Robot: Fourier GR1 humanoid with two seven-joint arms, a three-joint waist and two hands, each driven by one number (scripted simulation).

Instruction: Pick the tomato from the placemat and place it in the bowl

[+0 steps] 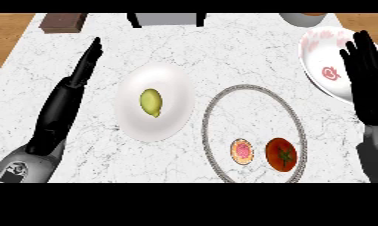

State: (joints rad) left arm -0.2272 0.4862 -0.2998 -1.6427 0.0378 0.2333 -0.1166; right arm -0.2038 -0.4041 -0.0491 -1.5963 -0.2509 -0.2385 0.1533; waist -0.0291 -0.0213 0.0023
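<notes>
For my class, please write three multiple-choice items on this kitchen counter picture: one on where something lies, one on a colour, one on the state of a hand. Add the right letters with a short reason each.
1. Where does the tomato lie?
A. in the bowl
B. on the round placemat
C. on the white plate

2. What colour is the fruit on the white plate?
A. yellow-green
B. purple
C. red

3. How is the right hand?
A. curled round the tomato
B. open, over the bowl's edge
C. pressing the plate

Answers:
1 B, since the tomato sits inside the placemat ring, beside a pink-centred slice.
2 A, since the lemon there is yellow-green.
3 B, since its fingers are straight and overlap the bowl while holding nothing.
</notes>
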